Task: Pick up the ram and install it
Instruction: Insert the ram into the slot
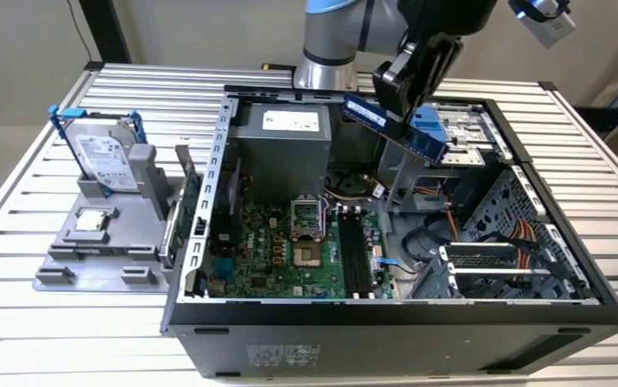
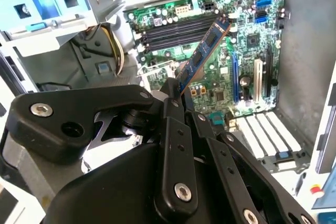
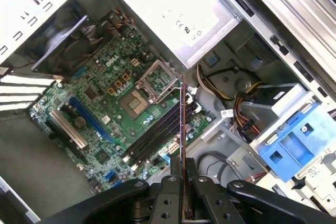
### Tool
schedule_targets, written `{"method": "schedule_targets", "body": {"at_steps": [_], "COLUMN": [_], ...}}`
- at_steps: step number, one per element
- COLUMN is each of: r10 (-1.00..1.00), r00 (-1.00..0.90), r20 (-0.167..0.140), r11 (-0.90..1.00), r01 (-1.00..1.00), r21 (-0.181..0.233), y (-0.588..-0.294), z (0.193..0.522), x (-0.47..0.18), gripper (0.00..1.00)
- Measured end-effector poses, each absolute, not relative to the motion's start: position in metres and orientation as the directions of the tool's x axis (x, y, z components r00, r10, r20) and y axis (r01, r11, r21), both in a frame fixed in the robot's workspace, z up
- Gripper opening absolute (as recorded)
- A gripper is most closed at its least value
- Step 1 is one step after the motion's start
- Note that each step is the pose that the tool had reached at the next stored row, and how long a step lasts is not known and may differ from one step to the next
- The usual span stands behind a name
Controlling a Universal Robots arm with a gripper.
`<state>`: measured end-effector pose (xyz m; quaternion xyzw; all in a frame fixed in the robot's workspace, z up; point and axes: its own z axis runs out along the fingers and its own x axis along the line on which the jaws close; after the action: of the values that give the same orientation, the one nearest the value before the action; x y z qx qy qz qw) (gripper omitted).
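Dark blue ram, green motherboard, black fingers, pale blue drive bay.

Cannot see the held end of the ram, buried inside the end effector in the second wrist view. Meets the ram edge-on in the first wrist view, so cannot make out its chips. Loses most of the arm past the exterior view's top edge. Cannot tell the motherboard's small parts apart there.

Bright, even light; glare whitens both wrist views.
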<state>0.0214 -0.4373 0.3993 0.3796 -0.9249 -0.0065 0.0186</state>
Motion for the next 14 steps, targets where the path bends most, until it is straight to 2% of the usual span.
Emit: {"method": "schedule_targets", "body": {"at_steps": [14], "r10": [-0.619], "r00": [-0.785], "r20": [0.031], "r11": [0.786], "r01": [-0.618], "r21": [0.024], "y": [-0.4374], "z": [0.3993], "x": [0.0214], "gripper": [0.0]}}
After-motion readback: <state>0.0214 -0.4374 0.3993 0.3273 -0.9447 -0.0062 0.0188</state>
